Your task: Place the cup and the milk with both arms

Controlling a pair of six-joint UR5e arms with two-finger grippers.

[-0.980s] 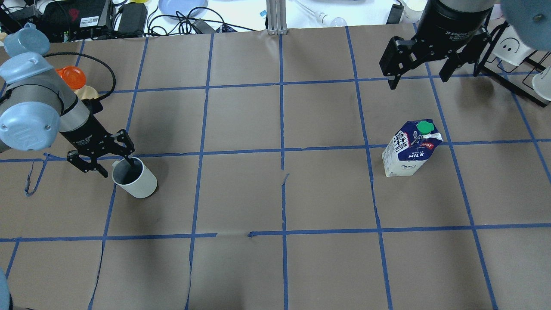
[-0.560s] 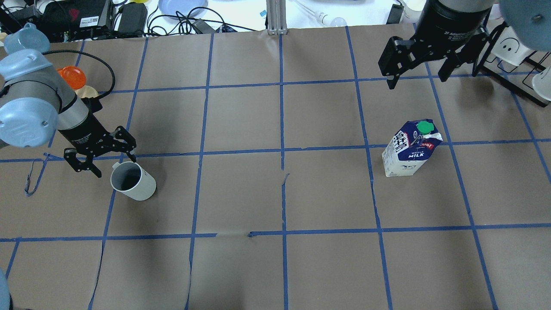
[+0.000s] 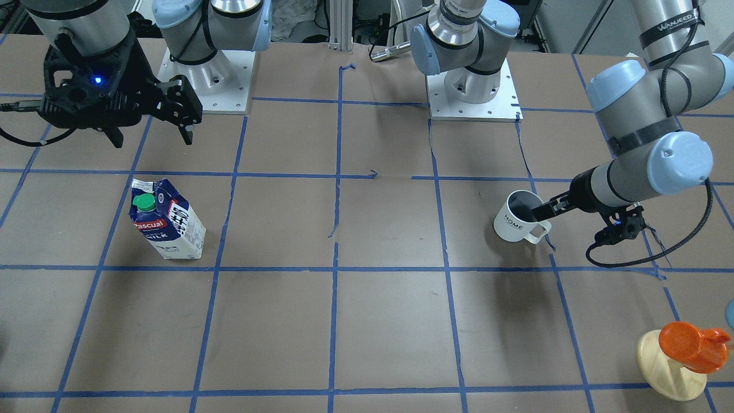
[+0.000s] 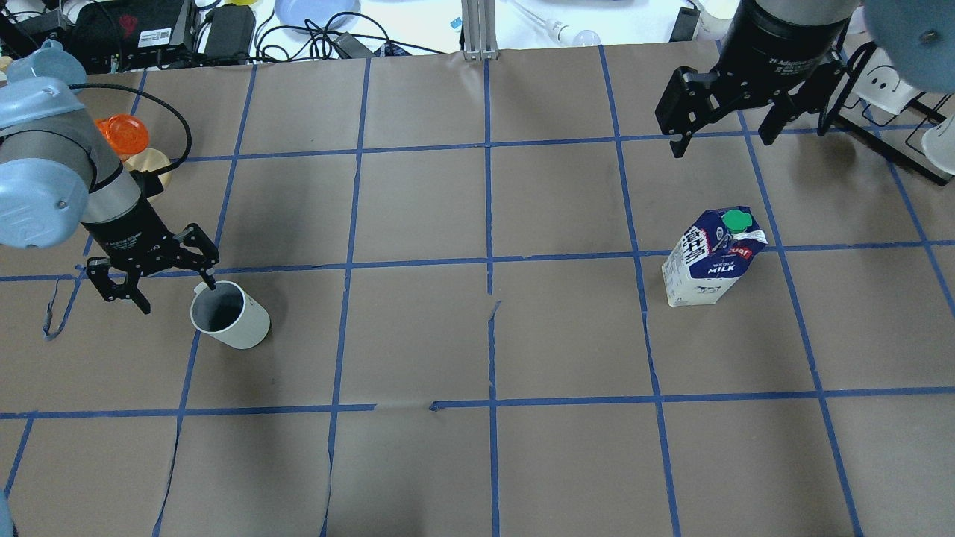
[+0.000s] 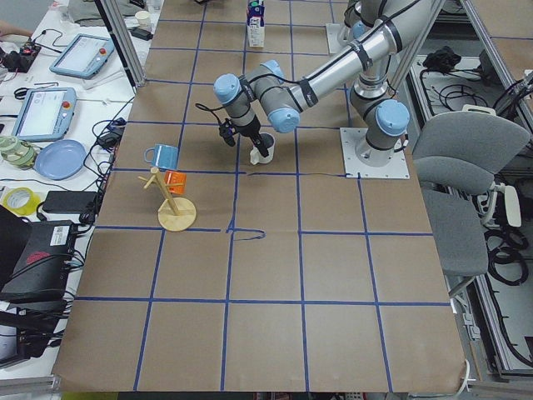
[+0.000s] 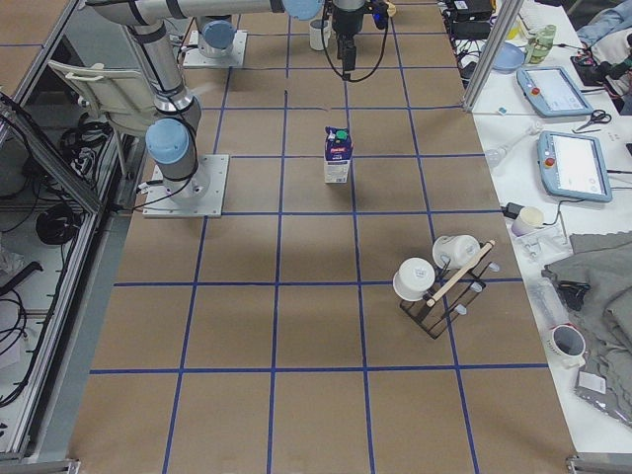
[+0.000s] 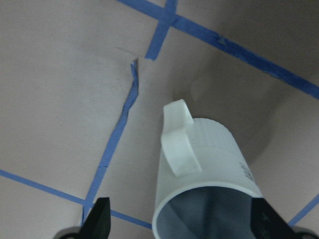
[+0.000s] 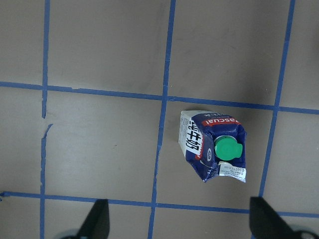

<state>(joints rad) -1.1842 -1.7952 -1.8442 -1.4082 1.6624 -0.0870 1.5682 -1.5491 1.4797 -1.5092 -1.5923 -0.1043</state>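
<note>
Two fingers (image 4: 212,276) of the left gripper (image 4: 177,296) are standing well apart and gripping nothing. One tip is hanging right at the rim of the cup (image 4: 230,318), on its handle side, though whether it is touching the rim cannot be told. In the left wrist view the cup is showing between both tips, its dark mouth turned towards the camera. The cup is sitting upright on the counter (image 4: 418,335), on the robot's left, just beside a crossing of blue tape lines (image 4: 418,262). The right gripper (image 4: 724,140) is hovering high with its fingers (image 4: 677,138) spread wide and empty, well apart from the milk (image 4: 712,257). The milk is standing upright on the counter's right half, and in the right wrist view it is showing far below, between the two tips.
</note>
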